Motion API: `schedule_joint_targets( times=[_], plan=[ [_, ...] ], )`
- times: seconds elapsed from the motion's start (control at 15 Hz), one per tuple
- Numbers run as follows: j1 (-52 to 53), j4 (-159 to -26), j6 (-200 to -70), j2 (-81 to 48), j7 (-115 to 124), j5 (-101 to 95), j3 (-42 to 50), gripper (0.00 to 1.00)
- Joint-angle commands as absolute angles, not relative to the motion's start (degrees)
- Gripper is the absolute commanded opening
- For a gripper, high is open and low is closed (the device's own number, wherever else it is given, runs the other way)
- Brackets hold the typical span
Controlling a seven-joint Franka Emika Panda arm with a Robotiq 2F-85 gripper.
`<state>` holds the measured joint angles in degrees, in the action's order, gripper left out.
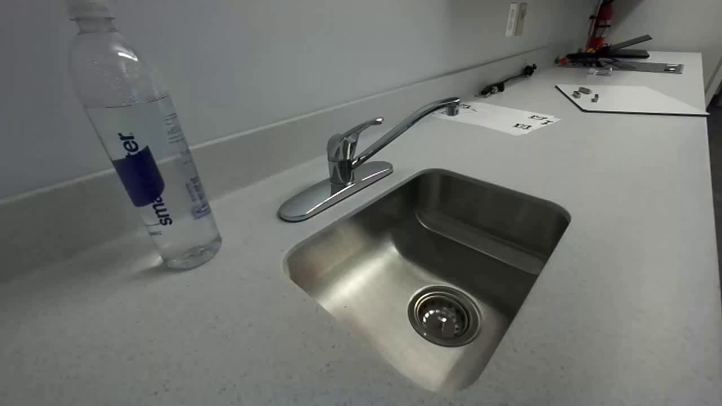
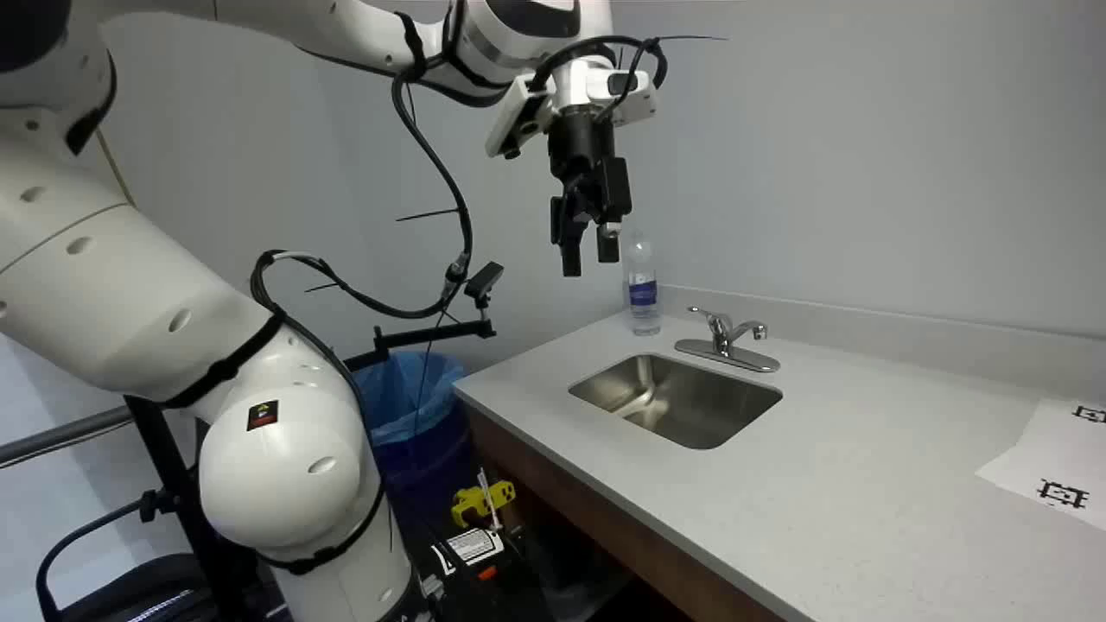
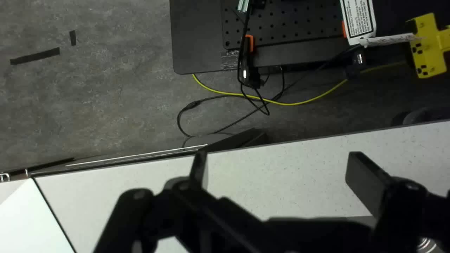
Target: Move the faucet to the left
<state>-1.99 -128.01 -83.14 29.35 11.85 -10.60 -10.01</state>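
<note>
In an exterior view, left to right: pincer (image 2: 590, 258), fingers (image 3: 365, 184) wide apart, gripping nothing, higher than the sink (image 2: 683, 406); faucet (image 2: 720, 333), behind the sink, right of and below the pincer, long base plate (image 2: 736, 357) roughly parallel to the sink's rear edge. Counted: one pincer, one bottle (image 2: 644, 298), one sink, one faucet.

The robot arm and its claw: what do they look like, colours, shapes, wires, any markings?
The arm is mostly white, with thick, rounded segments and small oval dimples. Black straps wrap it, and black cables loop alongside. One rounded segment carries a small black-and-red sticker. The claw, or gripper, is black, its two fingers ending in flat, blocky tips.
</note>
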Motion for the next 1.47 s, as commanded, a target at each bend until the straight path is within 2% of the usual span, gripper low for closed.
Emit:
schedule_joint_targets(
  times=[0.0,1.07,1.4],
  plan=[
    [-0.35,-127.84,-82.89,29.0,12.47,-11.06,-8.75,1.0],
    [-0.35,-127.84,-82.89,28.99,12.47,-11.07,-8.75,1.0],
    [-0.33,-125.81,-83.56,24.84,14.55,-10.89,-9.42,1.0]
  ],
)
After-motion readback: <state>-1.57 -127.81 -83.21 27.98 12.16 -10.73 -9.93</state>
